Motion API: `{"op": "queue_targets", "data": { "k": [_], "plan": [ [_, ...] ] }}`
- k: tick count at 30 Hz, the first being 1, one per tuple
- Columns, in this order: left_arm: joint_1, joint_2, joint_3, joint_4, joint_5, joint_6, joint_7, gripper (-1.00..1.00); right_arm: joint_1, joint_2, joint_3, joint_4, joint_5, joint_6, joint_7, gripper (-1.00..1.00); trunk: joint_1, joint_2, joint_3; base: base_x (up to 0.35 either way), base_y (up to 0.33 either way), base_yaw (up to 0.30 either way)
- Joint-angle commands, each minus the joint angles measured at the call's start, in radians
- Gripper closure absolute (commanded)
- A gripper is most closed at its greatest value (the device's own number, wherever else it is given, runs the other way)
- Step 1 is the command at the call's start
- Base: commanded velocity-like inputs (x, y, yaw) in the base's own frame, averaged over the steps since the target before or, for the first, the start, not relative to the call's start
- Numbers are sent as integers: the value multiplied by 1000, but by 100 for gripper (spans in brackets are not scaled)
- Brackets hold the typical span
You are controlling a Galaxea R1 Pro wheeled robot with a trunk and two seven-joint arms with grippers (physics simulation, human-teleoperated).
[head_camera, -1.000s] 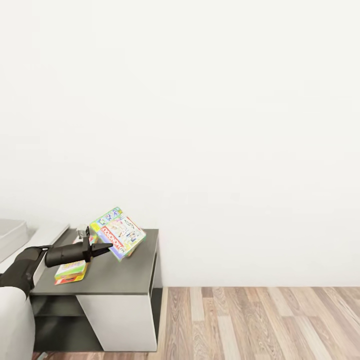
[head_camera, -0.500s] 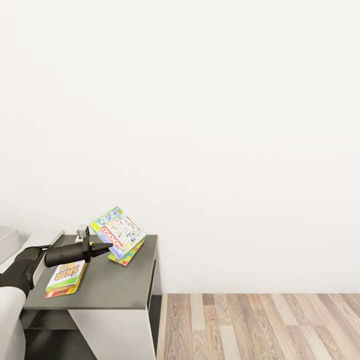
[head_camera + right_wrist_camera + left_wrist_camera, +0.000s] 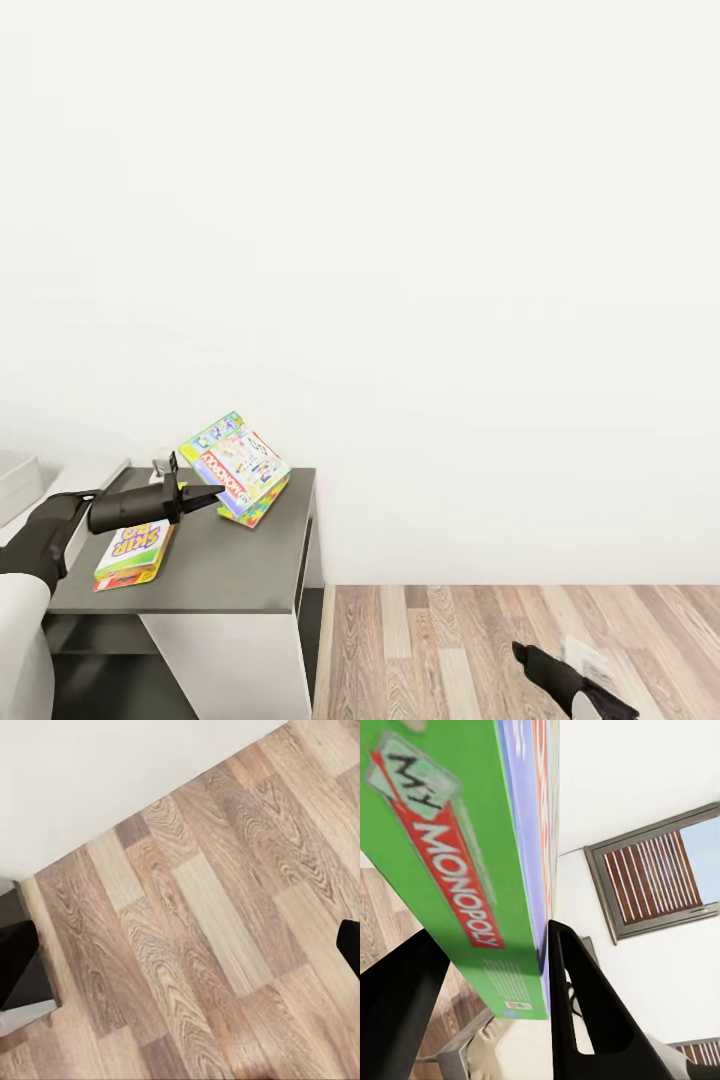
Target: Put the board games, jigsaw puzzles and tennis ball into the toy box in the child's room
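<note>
Left gripper (image 3: 205,493) is clamped on the Monopoly board game (image 3: 238,466), tilted above the dark table (image 3: 230,560). 1 game box (image 3: 132,551) lies flat just below it. Can't tell the right gripper's (image 3: 560,678) state.

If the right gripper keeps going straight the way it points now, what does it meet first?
Most likely the wood-plank floor: the right wrist view looks along the fingers onto bare planks, with the white wall beyond. Nothing else seems to lie in that line, though depth is unclear.
</note>
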Motion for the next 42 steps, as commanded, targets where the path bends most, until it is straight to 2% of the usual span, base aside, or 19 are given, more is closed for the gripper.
{"op": "queue_targets", "data": {
  "k": [1, 3, 6, 9, 11, 12, 15, 21, 31, 42],
  "plan": [
    [-1, 0, 1, 0, -3, 10, -4, 100, 2, -1, 2, -26, -8, 9, -4, -100, 0, -2, -2, 0, 0, 0],
    [-1, -1, 0, 0, -3, 10, -5, 100, 5, -1, 6, -84, -10, 16, -3, -100, 0, -2, -2, 0, 0, 0],
    [-1, -1, 0, 0, -3, 10, -4, 100, 7, 2, 14, -226, -13, 60, -3, -100, 0, -2, -2, 0, 0, 0],
    [-1, -1, 0, 0, -3, 10, -5, 100, 7, 13, 48, -475, -14, 203, 13, -100, 0, -2, -2, 0, 0, 0],
    [-1, -1, 0, 0, -2, 10, -5, 100, 7, 13, 65, -562, -15, 249, 33, -100, 0, -2, -2, 0, 0, 0],
    [-1, -1, 0, 0, -2, 10, -5, 100, 7, 14, 75, -635, -15, 274, 63, -100, 0, -2, -2, 0, 0, 0],
    [-1, -1, 0, 0, -1, 10, -5, 100, 6, 15, 81, -705, -16, 292, 115, -100, 0, -2, -2, 0, 0, 0],
    [-1, -2, 0, 0, -3, 10, -4, 100, 6, 16, 84, -734, -16, 289, 171, -100, 0, -2, -2, 0, 0, 0],
    [-1, -3, 0, 0, -3, 10, -3, 100, 4, 17, 84, -755, -15, 287, 187, -100, 0, -2, -1, 0, 0, 16],
    [-1, -2, -1, 0, -3, 10, -3, 100, 4, 28, 87, -755, -6, 285, 186, -100, 0, -2, 5, 0, 0, 237]
  ]
}}
